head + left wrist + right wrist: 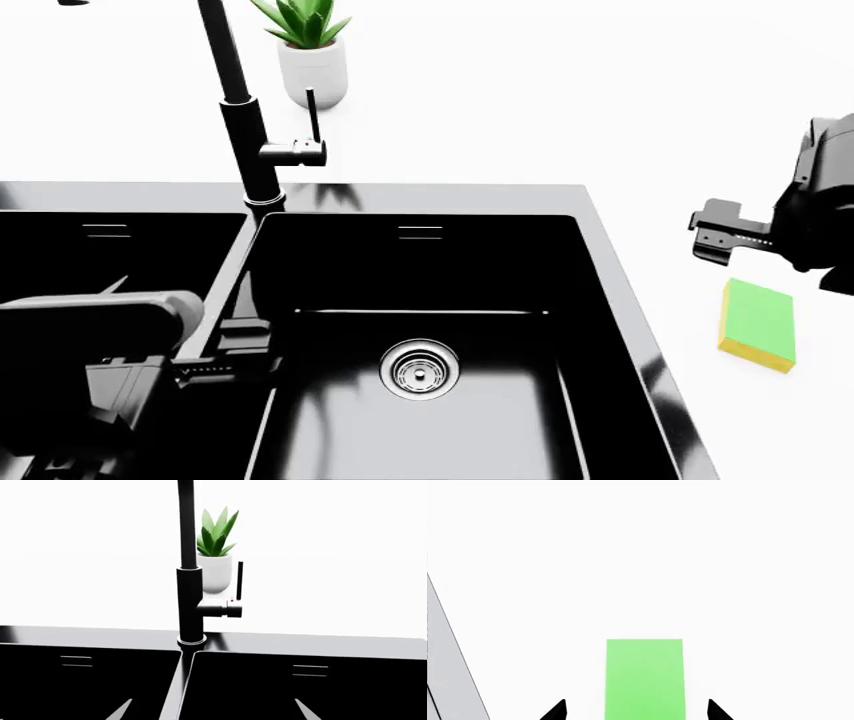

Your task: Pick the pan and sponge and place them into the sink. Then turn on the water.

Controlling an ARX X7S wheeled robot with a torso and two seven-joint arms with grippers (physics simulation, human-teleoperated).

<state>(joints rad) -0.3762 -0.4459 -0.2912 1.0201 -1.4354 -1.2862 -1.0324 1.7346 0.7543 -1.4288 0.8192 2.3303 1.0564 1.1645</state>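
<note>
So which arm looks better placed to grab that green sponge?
The right. Its end effector hangs over the white counter just beyond the sponge, and its wrist view shows the sponge between open fingertips. The left end effector is over the sink, far from it.

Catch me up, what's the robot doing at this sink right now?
The right gripper hangs open over the sponge, which lies on the white counter right of the sink, not yet gripped. The left gripper sits low over the sink's divider, facing the faucet; its state is unclear. No pan in view, and no water is running.
</note>
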